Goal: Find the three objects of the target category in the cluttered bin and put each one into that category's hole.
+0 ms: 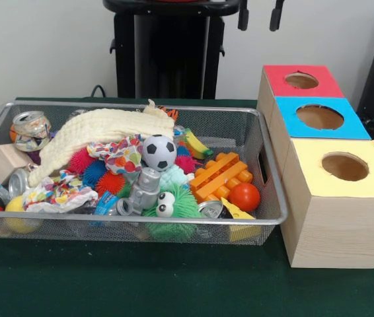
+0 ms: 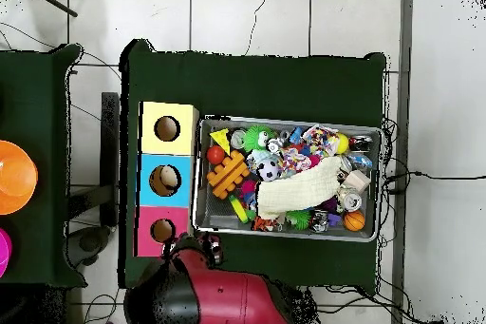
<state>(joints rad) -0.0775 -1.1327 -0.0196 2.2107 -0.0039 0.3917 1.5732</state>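
Front view looks low and close across the bin (image 1: 266,165); overhead looks straight down.

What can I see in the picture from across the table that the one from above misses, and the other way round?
Only the front view shows the boxes' pale wooden sides and the hand's two tips hanging at the top edge. Only the overhead view shows the tiled floor, cables and the robot's red body. Both show the wire bin of toys and the red, blue and yellow hole boxes.
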